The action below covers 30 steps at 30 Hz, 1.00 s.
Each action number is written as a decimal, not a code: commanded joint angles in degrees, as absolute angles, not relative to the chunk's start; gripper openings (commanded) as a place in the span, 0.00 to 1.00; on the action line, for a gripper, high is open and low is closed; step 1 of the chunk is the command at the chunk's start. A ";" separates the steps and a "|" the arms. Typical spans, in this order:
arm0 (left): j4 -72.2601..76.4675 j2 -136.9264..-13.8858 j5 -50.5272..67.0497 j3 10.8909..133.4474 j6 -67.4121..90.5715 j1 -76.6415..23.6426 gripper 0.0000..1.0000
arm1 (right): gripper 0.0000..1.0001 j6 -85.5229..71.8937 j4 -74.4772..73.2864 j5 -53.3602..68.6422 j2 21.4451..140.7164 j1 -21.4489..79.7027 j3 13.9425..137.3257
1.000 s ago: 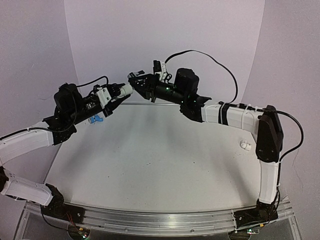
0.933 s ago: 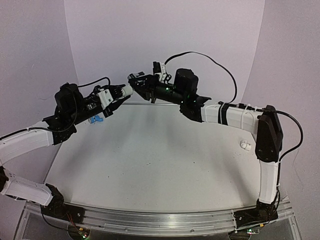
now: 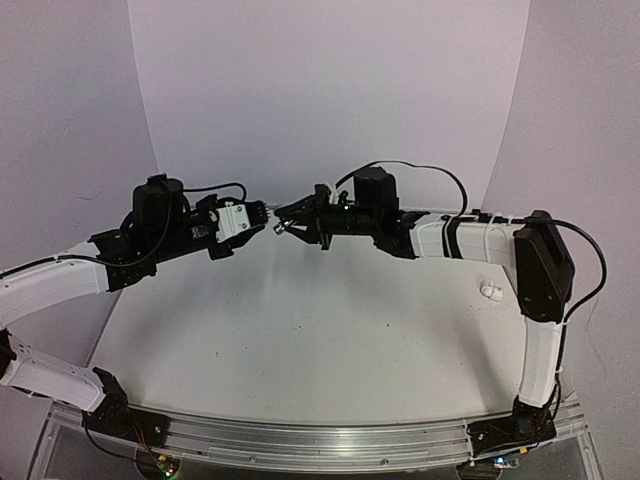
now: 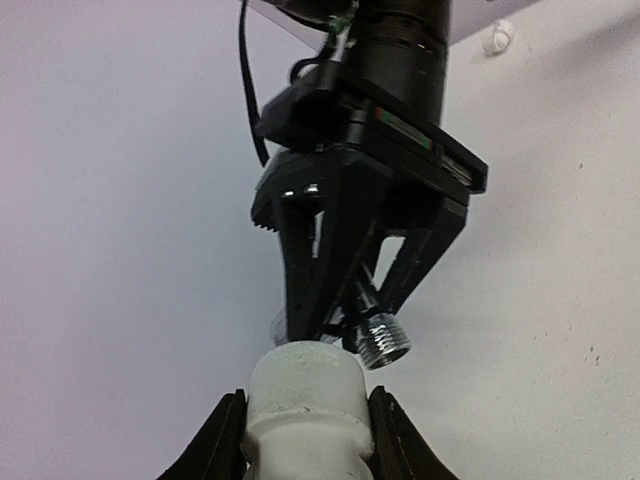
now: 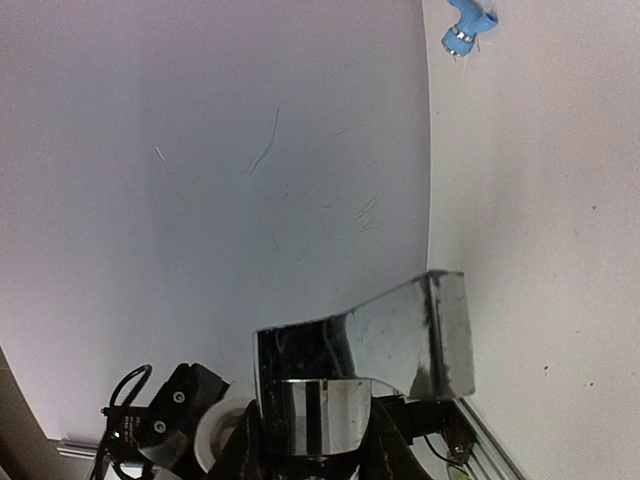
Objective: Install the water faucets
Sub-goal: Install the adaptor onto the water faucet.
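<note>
My left gripper [image 3: 258,215] is shut on a small white pipe fitting [image 4: 305,395], held above the back of the table. My right gripper [image 3: 283,226] is shut on the shiny silver faucet [image 5: 355,365] and faces the left one. In the left wrist view the faucet's threaded end [image 4: 380,340] hangs just beyond and right of the fitting's open end, slightly off its axis, and I cannot tell if they touch. The blue faucet [image 5: 465,25] lies on the table in the right wrist view. The left arm hides it in the top view.
A second white fitting [image 3: 490,291] lies on the table [image 3: 320,330] at the right, below the right arm's elbow, and also shows in the left wrist view [image 4: 497,37]. White walls close in the back and sides.
Both grippers have come down and toward the middle. The left one has shifted right. The fitting and the silver faucet stay tip to tip, now lower over the table.
</note>
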State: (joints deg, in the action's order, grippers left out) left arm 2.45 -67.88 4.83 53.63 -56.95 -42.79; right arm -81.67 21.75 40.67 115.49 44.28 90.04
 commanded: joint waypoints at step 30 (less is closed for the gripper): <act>88.51 -79.70 52.05 52.56 103.11 -28.50 0.00 | 0.00 -14.90 67.58 64.18 110.29 45.14 98.89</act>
State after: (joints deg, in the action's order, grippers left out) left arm 69.96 -81.19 52.10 53.19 95.95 -27.83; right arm -15.59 61.13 64.03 107.32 45.10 94.35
